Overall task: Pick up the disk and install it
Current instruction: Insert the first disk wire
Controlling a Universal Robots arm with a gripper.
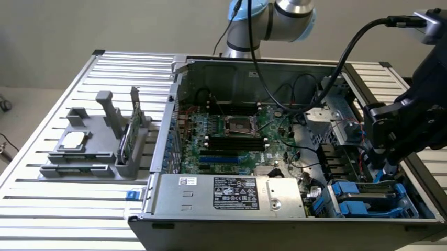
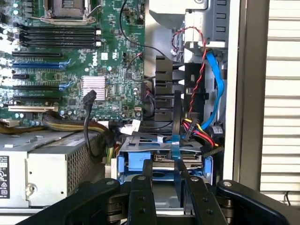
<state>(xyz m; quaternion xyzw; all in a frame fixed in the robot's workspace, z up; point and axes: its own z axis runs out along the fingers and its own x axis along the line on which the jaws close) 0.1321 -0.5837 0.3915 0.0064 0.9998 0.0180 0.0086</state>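
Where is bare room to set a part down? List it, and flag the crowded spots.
Free: the slatted table between the grey parts holder and the table's near edge, and the slats beyond the holder. Crowded: the computer case, most of all the drive bay, where blue carriers, cables and the gripper meet.

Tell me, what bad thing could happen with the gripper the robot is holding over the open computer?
The gripper hangs right beside the red and yellow wires, so it might snag or tug them. The blue drive bay under it looks crowded, so the gripper could bump the bay's frame.
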